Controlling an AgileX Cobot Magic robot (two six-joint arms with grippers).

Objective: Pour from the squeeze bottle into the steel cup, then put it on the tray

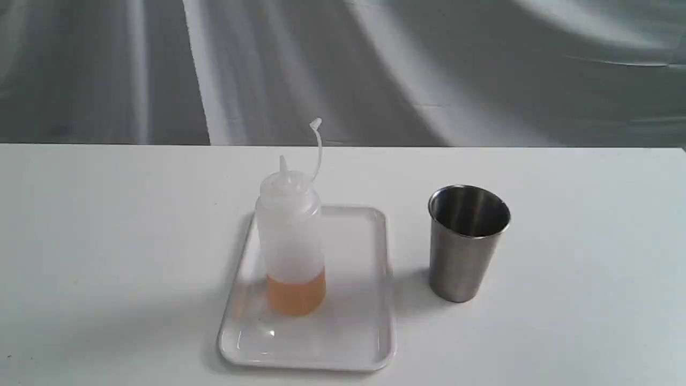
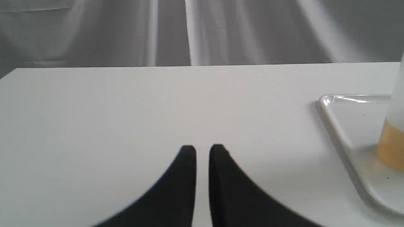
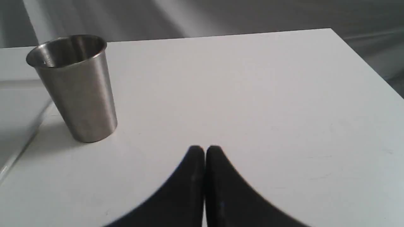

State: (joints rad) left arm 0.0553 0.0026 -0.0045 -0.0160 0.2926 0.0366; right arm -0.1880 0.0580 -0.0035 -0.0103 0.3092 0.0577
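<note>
Standing upright on glossy white rimmed tray point(image 1: 370, 321): translucent amber-filled squeeze bottle point(image 1: 291, 241), beside brushed steel cup point(image 1: 467, 241). Soft, light, probably slippery; grip mid-body. Left gripper point(image 2: 202, 149) nearly closed, right gripper point(image 3: 205, 149) closed, both empty.

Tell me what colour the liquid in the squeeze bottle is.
Amber-orange, filling the bottom of the squeeze bottle; the exterior view shows it best.

White table point(image 1: 563, 332); grey draped cloth point(image 1: 482, 69) behind.
</note>
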